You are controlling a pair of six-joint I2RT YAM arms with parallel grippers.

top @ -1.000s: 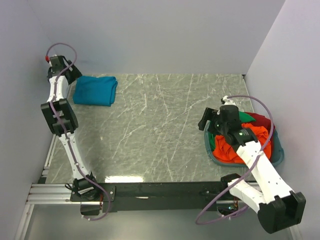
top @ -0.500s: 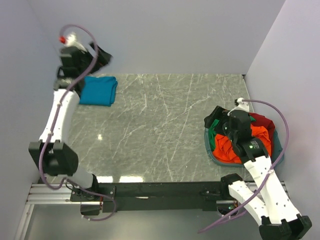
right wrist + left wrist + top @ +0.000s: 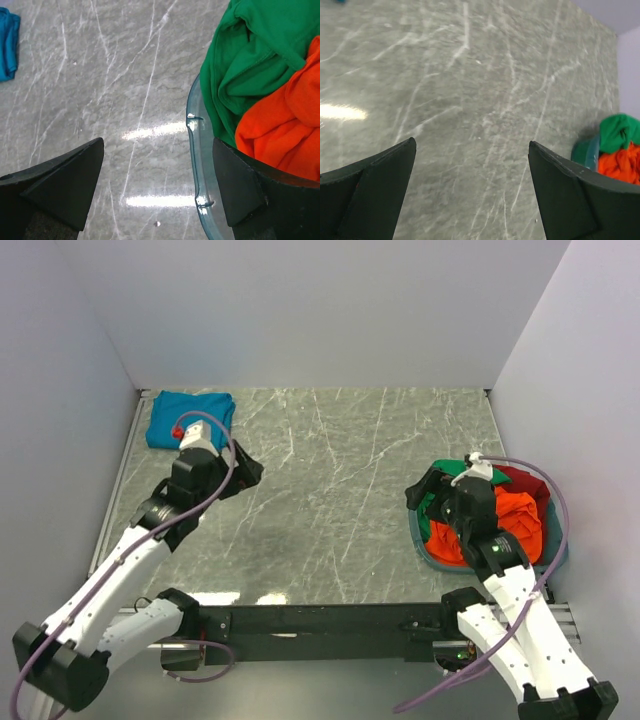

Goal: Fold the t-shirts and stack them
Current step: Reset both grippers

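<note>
Three crumpled t-shirts [image 3: 500, 502] filled the basket [image 3: 192, 125] at about four o'clock on the table [image 3: 330, 470]. A green shirt [image 3: 240, 60] spilled over its ten o'clock rim, an orange-red shirt [image 3: 280, 120] sat mid-basket, and a dark red shirt [image 3: 522, 480] lay toward one o'clock. A folded teal-blue shirt [image 3: 190, 418] lay alone at the table's ten o'clock corner. The right gripper [image 3: 157, 142] hovered over the basket's rim, jaws spread and empty. The left gripper [image 3: 472, 144], equally spread, hung above bare table toward nine o'clock.
</note>
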